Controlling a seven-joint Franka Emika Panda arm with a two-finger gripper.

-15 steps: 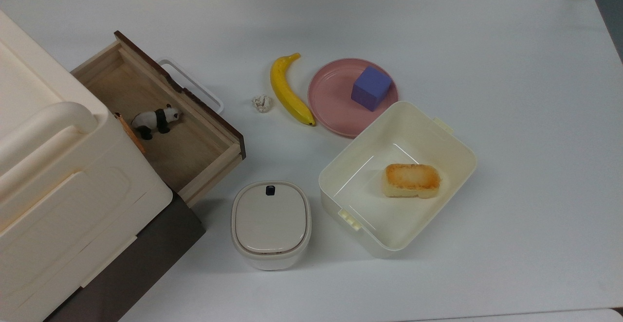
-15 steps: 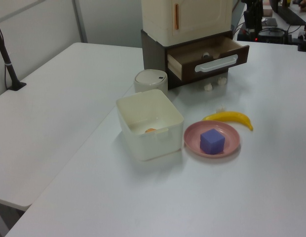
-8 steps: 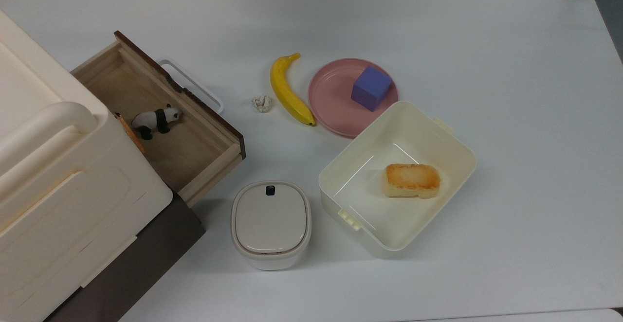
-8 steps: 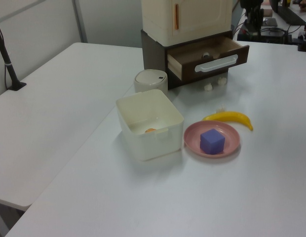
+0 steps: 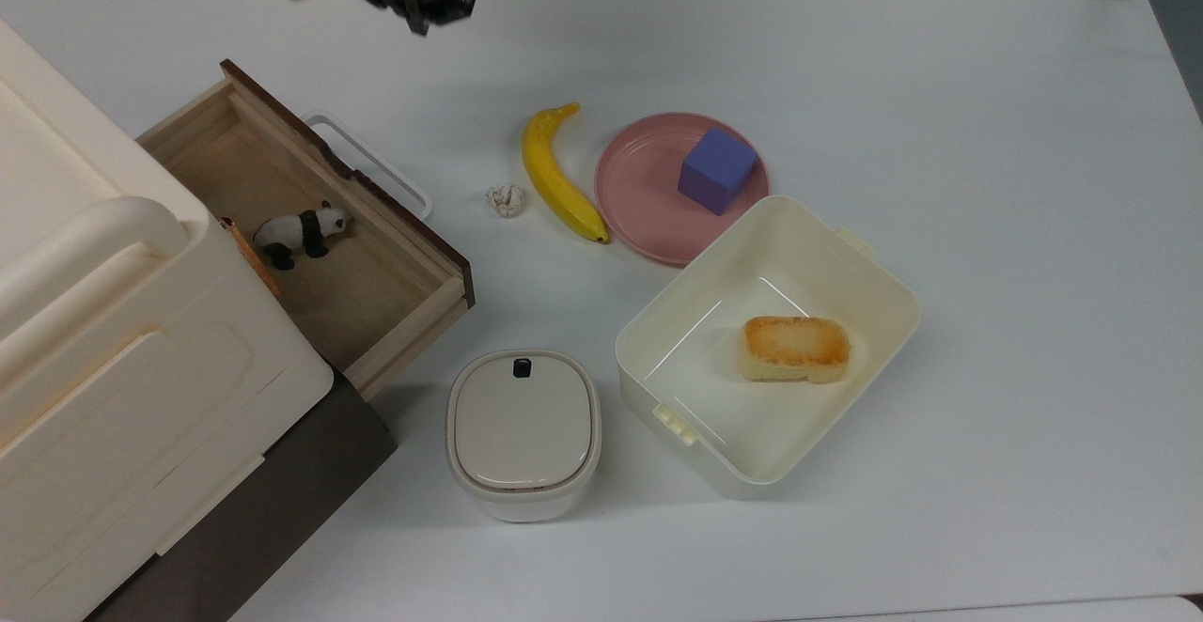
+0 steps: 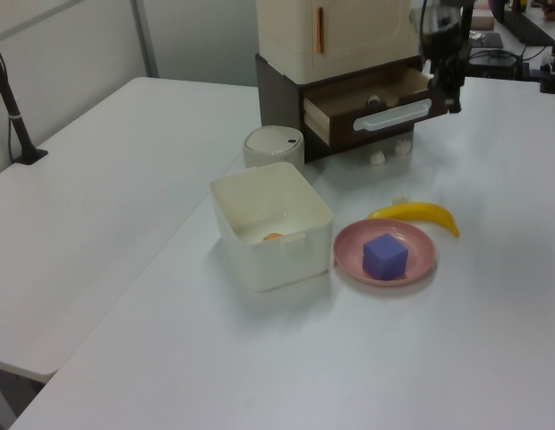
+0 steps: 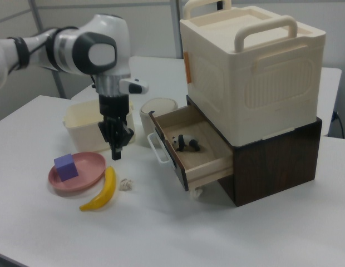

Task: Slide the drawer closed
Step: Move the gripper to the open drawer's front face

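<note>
The drawer stands pulled out of the dark brown base under the cream cabinet. It is light wood with a dark front panel and a white loop handle. A small toy panda lies inside it. My gripper hangs shut and holding nothing at the top view's upper edge, above the table beyond the drawer's far corner and apart from the handle. In the right view the gripper hangs left of the handle. In the left view the gripper is by the right end of the drawer front.
A banana, a crumpled paper ball and a pink plate with a purple cube lie right of the drawer. A cream open bin holds a bread piece. A lidded container stands by the drawer's near corner.
The arm and gripper have come into the top view and moved down near the drawer front in the left view. The drawer and the other objects have not moved.
</note>
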